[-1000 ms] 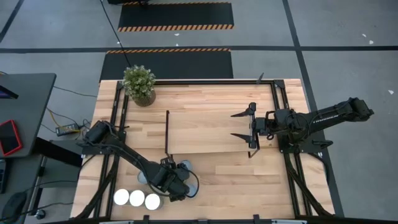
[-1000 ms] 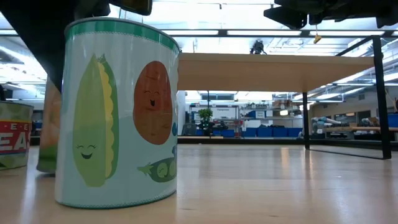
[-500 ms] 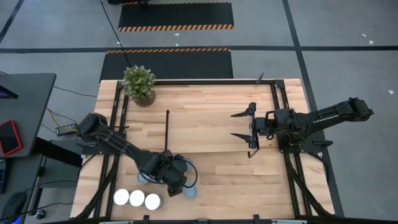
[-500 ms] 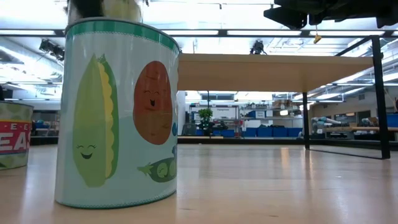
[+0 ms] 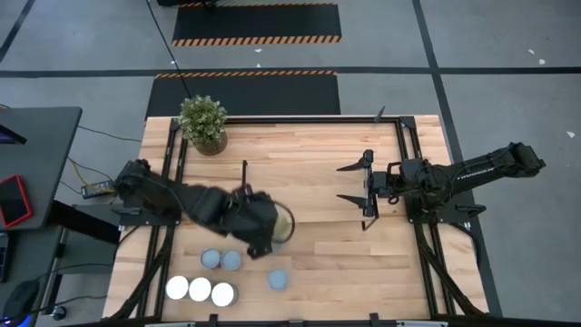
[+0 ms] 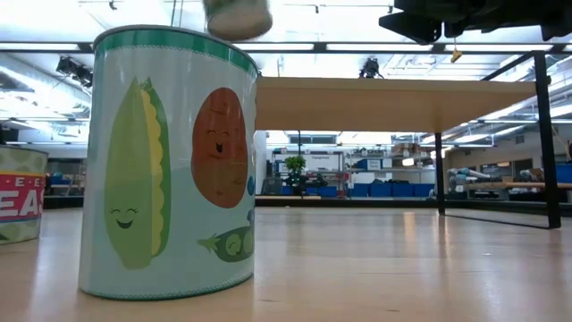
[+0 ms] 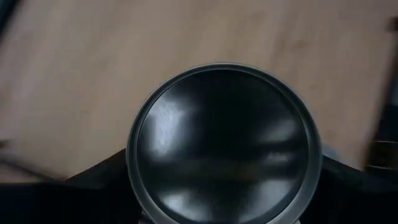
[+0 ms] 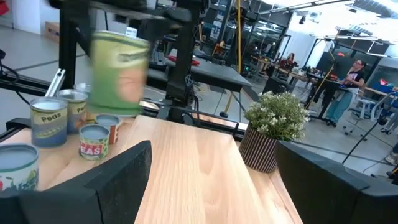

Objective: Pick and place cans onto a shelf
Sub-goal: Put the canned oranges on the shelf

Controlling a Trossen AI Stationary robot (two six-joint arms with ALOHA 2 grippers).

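Olive-labelled can (image 5: 282, 222) is hanging in the left gripper (image 5: 265, 227), clenched between its fingers and lifted clear of the table (image 5: 318, 263), just near the shelf's (image 5: 309, 177) front left edge. The left wrist view is showing the can's round metal end (image 7: 224, 143) filling the gap between the two dark fingers (image 7: 99, 186). Six more cans are standing on the table nearer the front: three white-topped ones (image 5: 200, 290) in a row at the left front, two greyish ones (image 5: 221, 260) behind them, and one (image 5: 278, 280) apart to their right. The right gripper (image 5: 356, 182) is waiting over the shelf's right end, fingers spread wide, holding nothing.
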